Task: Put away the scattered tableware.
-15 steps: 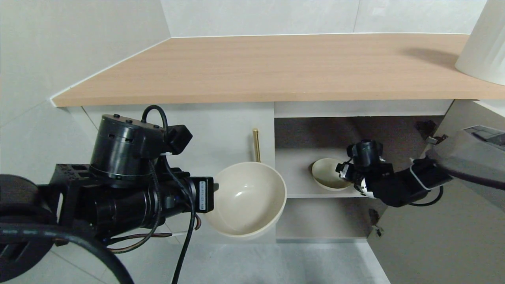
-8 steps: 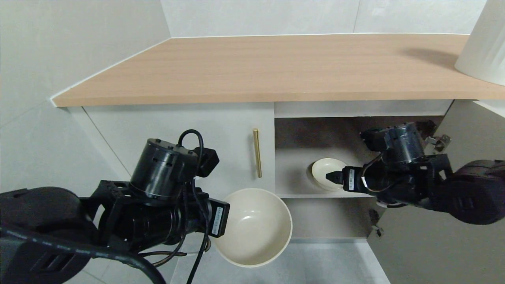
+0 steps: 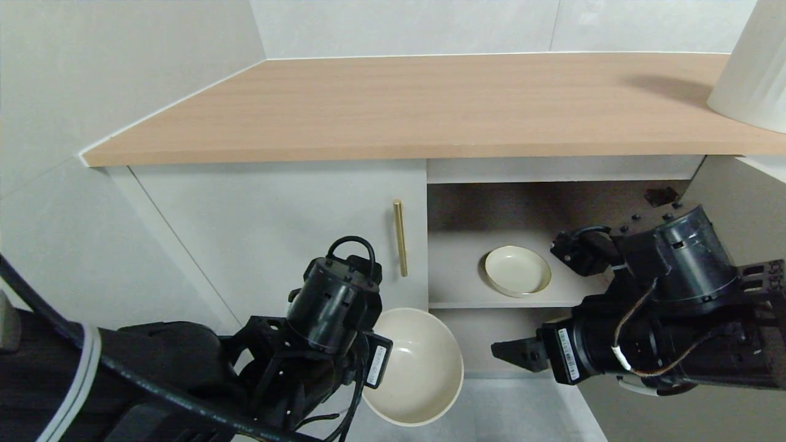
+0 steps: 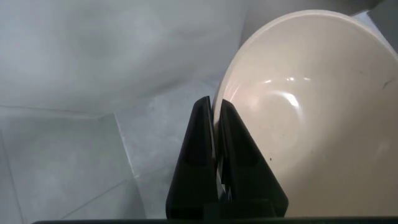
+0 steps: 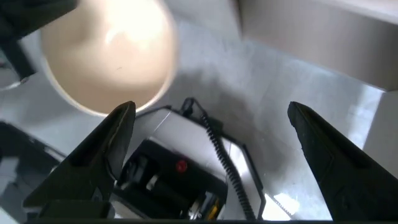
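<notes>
**Bowl in L grip, shelf slot is up and to the right**

L gripper (image 4: 214, 106): fingers nearly closed, pinching the rim of the big cream bowl (image 3: 417, 368), one finger inside and one outside. Bowl mouth faces up toward the head cam and looks empty. It's round, so no long axis to line up; only the rim pinch matters.

R gripper (image 5: 211, 111): fingers spread wide, nothing in them. It hangs outside the cabinet, in front of the lower compartment.

Small dish (image 3: 517, 271) lies flat on the shelf (image 3: 454, 276), near the front edge, about mid-width, touching neither gripper.

Key relation: the bowl hangs low by the bottom corner of the closed door (image 3: 276, 215), under its gold handle (image 3: 400, 236). The shelf opening is above it and to the robot's right. The R arm is nearer the opening, but the L arm has the load. My guess for the next move: R gripper closes on the bowl's right rim, then L gripper lets go.

Vs 1 s ago: R gripper was in at the dish and has backed out and up. Dish stays on the shelf. L arm dropped and slid right with the bowl.
</notes>
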